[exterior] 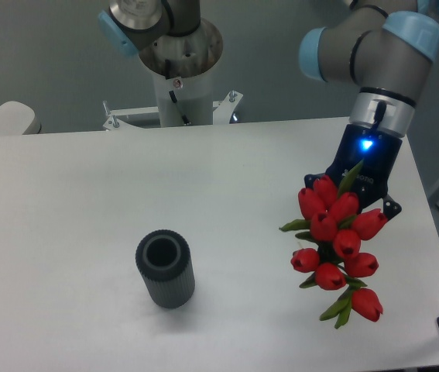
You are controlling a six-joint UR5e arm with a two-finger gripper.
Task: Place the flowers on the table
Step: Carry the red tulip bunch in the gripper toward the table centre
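Over the right side of the counter (87,178), the pincer (351,203) points downward from the arm (374,70) and is clenched on the flowers (337,246). A blue indicator light (368,143) is lit on the dark pincer body, above the bouquet.

Position of the flowers relative to the pincer:
- The bunch sits directly below and in front of the pincer, covering most of its lower end; the fingertips are hidden behind the buds.
- The topmost red buds overlap the dark pincer housing, and one green leaf tip rises across it toward the blue light.
- The remaining buds hang down in a cluster toward the near right edge of the counter, with the lowest bud and two green leaves at the bottom of the bunch.
- The stems and the exact grip point cannot be made out; the buds face the camera and mask them.

Whether the flowers touch the white counter surface cannot be told with certainty; the bunch appears to be carried by the pincer above the surface.

A dark grey ribbed vase (165,268) stands upright on the counter, well apart from the flowers, to their left, with its open mouth facing up. The arm's white mounting column (180,89) stands behind the far counter edge
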